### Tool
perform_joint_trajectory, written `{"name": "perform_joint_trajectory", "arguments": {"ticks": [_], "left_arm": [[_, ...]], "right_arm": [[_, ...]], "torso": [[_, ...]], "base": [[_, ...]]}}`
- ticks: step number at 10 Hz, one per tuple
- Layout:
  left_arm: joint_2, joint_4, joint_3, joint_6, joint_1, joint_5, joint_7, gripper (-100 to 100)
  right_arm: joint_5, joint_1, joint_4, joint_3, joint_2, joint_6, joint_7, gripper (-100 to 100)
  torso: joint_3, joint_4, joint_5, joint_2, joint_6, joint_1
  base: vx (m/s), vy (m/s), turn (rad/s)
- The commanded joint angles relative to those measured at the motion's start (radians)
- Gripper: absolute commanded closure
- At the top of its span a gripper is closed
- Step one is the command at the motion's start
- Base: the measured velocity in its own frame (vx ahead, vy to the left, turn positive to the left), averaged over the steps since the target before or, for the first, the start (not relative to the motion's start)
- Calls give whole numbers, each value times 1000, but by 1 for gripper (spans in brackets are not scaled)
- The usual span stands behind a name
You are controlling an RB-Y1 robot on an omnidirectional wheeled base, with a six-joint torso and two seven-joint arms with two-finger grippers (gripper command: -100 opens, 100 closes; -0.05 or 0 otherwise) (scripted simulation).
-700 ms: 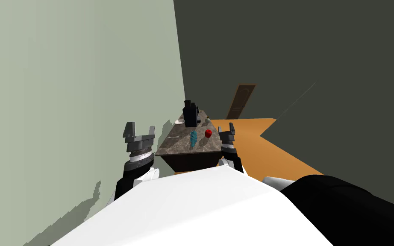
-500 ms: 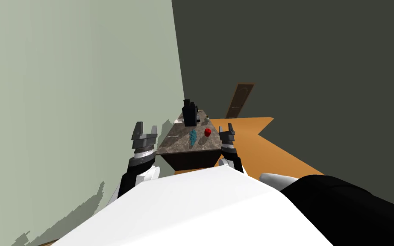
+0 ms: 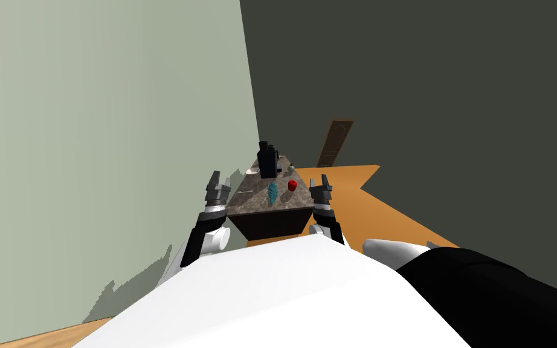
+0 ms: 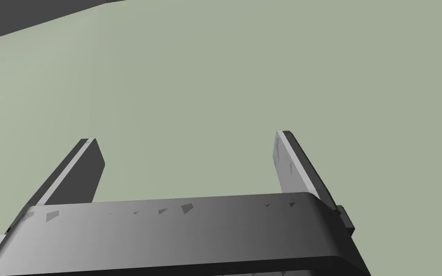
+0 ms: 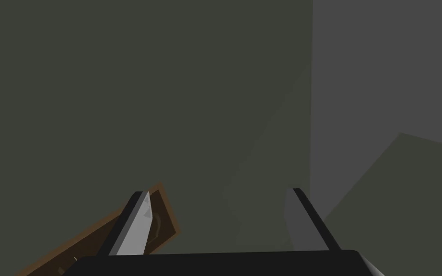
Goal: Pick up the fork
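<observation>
The robot stands at the near end of a long dark bench (image 3: 250, 205). The bench's left edge runs close along the pale green wall (image 3: 90, 121). On its right is open orange floor (image 3: 380, 211), with a brown door (image 3: 334, 143) far off. The left hand (image 3: 215, 181) is by the near left corner and the right hand (image 3: 321, 181) by the near right corner. Both are spread wide and hold nothing. The fork (image 3: 242, 193) looks like a thin pale sliver near the bench's left edge, too small to see well. A teal thing (image 3: 273, 193) and a red thing (image 3: 293, 185) lie mid-bench.
</observation>
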Motion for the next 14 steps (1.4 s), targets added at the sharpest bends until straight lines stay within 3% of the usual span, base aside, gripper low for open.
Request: {"name": "perform_joint_trajectory", "arguments": {"ticks": [1,4,6,7,8,9,10,11,12,14], "left_arm": [[13,35,6,50,-46,7,-5,-100],[24,72,9,107,-87,12,-11,-100],[44,137,16,182,-169,25,-25,-100],[44,155,16,212,-177,25,-25,-100],[55,186,19,251,-223,32,-33,-100],[55,201,19,269,-225,32,-33,-100],[66,238,22,311,-274,40,-40,-100],[66,250,22,328,-276,40,-40,-100],[76,294,26,356,-320,49,-48,-100],[76,302,26,393,-327,49,-48,-100]], "right_arm": [[0,0,0,0,0,0,0,0],[0,0,0,0,0,0,0,0],[0,0,0,0,0,0,0,0],[0,0,0,0,0,0,0,0],[0,0,0,0,0,0,0,0],[0,0,0,0,0,0,0,0],[0,0,0,0,0,0,0,0],[0,0,0,0,0,0,0,0],[0,0,0,0,0,0,0,0],[0,0,0,0,0,0,0,0]], "torso": [[0,0,0,0,0,0],[0,0,0,-1,0,0],[0,0,0,0,0,0],[0,0,0,0,0,1],[0,0,0,1,0,1],[0,0,0,0,0,1],[0,0,0,0,0,0],[0,0,0,-1,0,0],[0,0,0,-1,0,0],[0,0,0,-1,0,0]], "base": [[-25,13,-44],[-18,14,-32],[-33,26,-61],[-35,25,-27],[-29,23,-39],[-19,20,-27],[-20,23,-39],[-20,20,-32],[-21,26,-35],[-12,13,-14]]}}
